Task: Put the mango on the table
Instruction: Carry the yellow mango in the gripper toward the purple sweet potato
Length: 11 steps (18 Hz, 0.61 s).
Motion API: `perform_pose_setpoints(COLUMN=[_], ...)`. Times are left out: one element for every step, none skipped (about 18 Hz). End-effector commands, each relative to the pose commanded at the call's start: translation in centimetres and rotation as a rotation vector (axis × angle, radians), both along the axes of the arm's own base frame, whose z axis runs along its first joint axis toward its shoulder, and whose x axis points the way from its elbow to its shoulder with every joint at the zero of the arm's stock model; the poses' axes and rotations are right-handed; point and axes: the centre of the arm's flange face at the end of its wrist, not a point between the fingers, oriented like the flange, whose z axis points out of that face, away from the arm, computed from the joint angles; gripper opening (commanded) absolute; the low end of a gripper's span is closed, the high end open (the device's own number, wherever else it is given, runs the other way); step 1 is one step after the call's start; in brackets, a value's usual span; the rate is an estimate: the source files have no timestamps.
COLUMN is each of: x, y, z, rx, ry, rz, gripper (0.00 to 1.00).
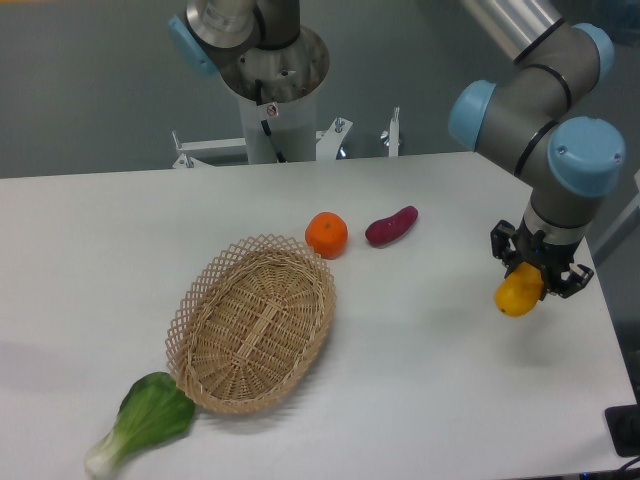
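Note:
The mango (519,292) is a smooth yellow-orange fruit held between the fingers of my gripper (533,272) at the right side of the white table (420,380). The gripper is shut on it, pointing down. The mango hangs well above the tabletop, near the right edge; it does not touch the surface. Its upper part is hidden by the fingers.
A round orange (326,234) and a purple sweet potato (391,225) lie at the table's middle back. An empty wicker basket (254,322) sits left of centre. A green bok choy (145,420) lies at the front left. The arm's base (270,90) stands behind the table.

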Motion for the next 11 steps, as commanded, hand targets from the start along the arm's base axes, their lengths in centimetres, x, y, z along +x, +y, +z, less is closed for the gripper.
perform_pose_setpoints(x=[0.03, 0.04, 0.06, 0.10, 0.08, 0.13, 0.07, 0.13, 0.07, 0.02, -0.18], y=[-0.01, 0.00, -0.02, 0.07, 0.08, 0.15, 0.07, 0.14, 0.16, 0.18, 0.24], z=[-0.07, -0.11, -0.17, -0.21, -0.18, -0.18, -0.18, -0.18, -0.21, -0.08, 0.07], rx=[-0.001, 0.001, 0.000, 0.002, 0.004, 0.002, 0.002, 0.001, 0.001, 0.001, 0.001], ry=[-0.001, -0.001, 0.000, 0.006, 0.008, 0.009, 0.009, 0.010, 0.010, 0.011, 0.016], rz=[0.000, -0.002, 0.000, -0.002, -0.002, -0.004, -0.003, -0.004, -0.003, -0.003, -0.001], gripper=[0.41, 0.41, 0.41, 0.41, 0.41, 0.41, 0.41, 0.41, 0.41, 0.41, 0.41])
